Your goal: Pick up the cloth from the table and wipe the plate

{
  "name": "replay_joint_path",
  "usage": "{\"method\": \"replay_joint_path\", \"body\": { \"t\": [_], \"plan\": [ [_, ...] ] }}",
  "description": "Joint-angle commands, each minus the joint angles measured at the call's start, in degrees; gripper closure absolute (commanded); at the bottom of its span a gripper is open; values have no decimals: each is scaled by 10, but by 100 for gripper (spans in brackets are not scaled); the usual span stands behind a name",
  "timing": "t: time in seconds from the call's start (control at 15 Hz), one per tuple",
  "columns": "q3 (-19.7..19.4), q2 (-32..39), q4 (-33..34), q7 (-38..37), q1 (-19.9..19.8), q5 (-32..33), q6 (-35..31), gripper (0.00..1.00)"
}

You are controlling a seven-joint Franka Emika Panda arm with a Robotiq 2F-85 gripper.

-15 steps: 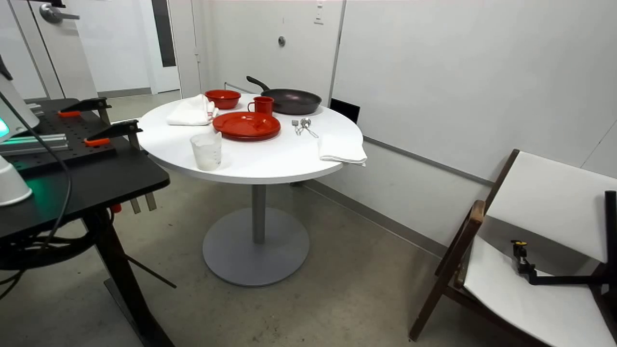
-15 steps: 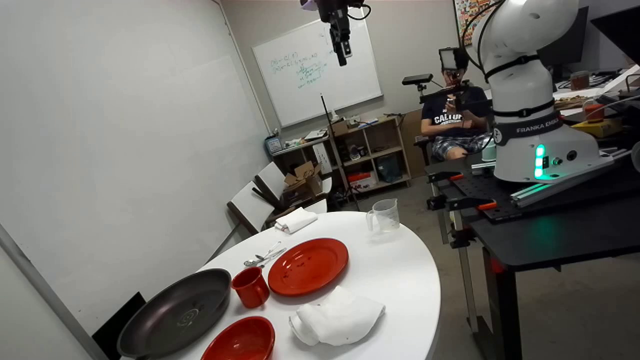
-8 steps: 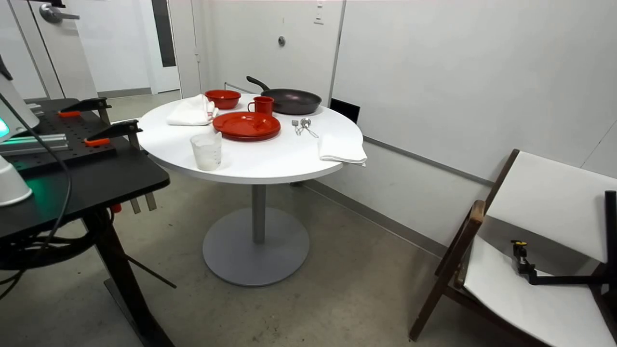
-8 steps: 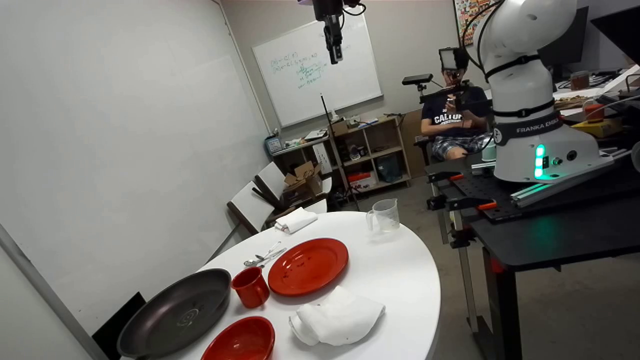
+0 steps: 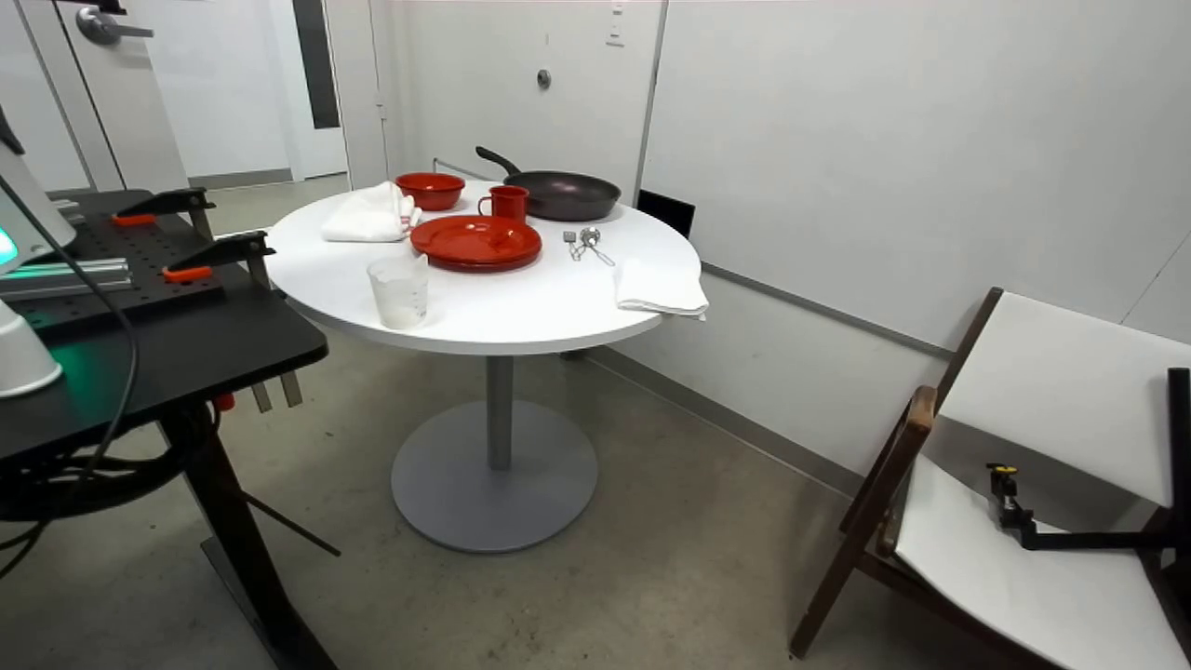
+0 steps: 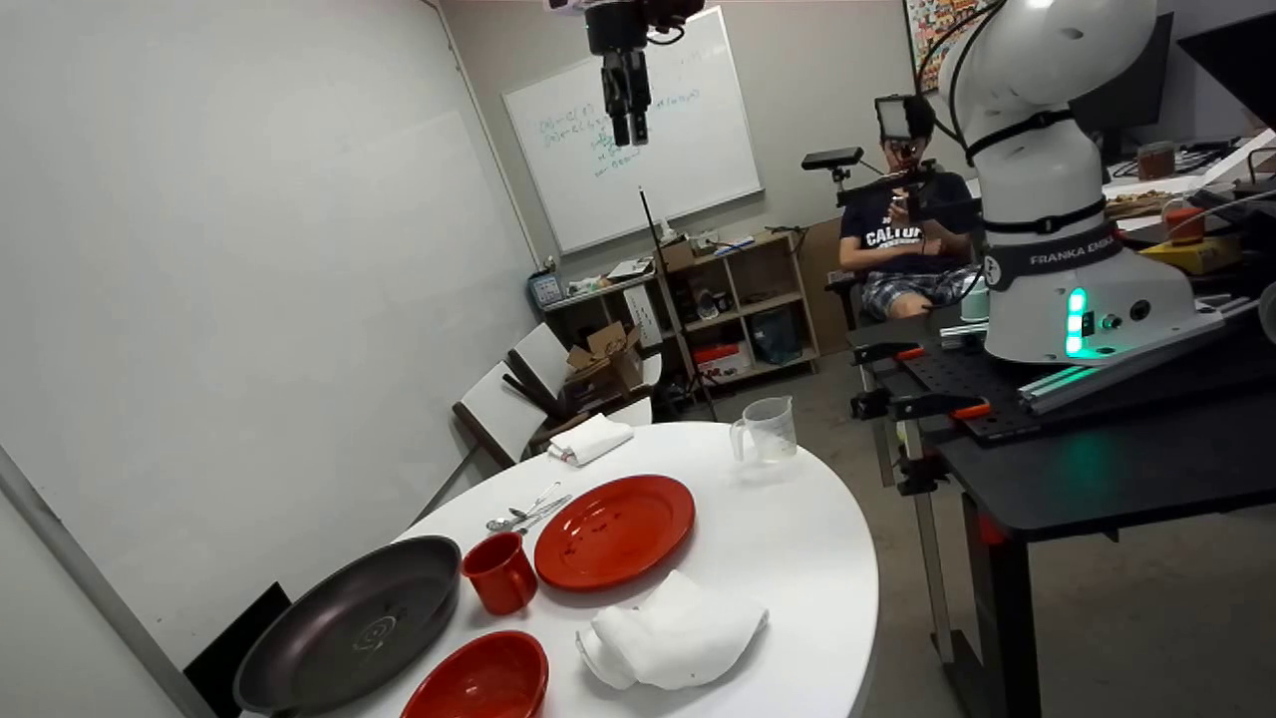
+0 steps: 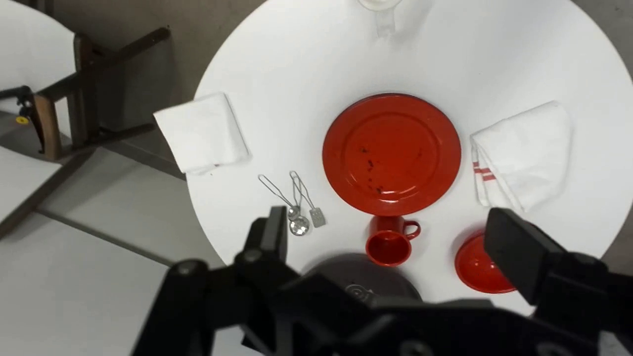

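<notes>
The cloth (image 7: pixel 526 153), white and folded with red stripes at one edge, lies on the round white table (image 7: pixel 296 64) beside the plate. It also shows in both exterior views, as a white bundle (image 6: pixel 678 633) and near the bowl (image 5: pixel 368 216). Between the two white cloths sits the flat red plate (image 7: pixel 390 153), with dark specks on its surface (image 6: pixel 613 534). High above the tabletop hangs my gripper (image 6: pixel 630 135), pointing down. In the wrist view its jaws stand wide apart with nothing held; a finger (image 7: pixel 514 252) covers part of the bowl. An exterior view leaves the gripper out of frame.
A red mug (image 7: pixel 389 242), red bowl (image 7: pixel 479 267) and black pan (image 6: pixel 349 628) stand close to the plate. Small metal utensils (image 7: pixel 299 207), a clear measuring cup (image 6: pixel 768 429) and another white cloth (image 7: pixel 205 133) over the rim lie around it. A black desk (image 5: pixel 186 344) adjoins.
My gripper has moved leftward in an exterior view and stayed at about the same height, turning so that both fingers show there. The things on the table have stayed put.
</notes>
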State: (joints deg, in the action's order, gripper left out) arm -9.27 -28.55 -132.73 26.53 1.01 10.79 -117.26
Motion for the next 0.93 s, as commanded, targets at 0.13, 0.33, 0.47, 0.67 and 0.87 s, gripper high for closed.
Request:
{"method": "replay_joint_path", "body": {
  "t": [0.13,0.33,0.47,0.67,0.87],
  "plan": [
    [44,85,26,2,47,-28,-27,0],
    [77,130,48,-46,56,-44,-30,0],
    [100,158,63,-87,59,-46,-42,0],
    [134,199,84,-128,66,-36,-64,0],
    [156,243,108,-157,70,-24,-81,0]
  ]
}}
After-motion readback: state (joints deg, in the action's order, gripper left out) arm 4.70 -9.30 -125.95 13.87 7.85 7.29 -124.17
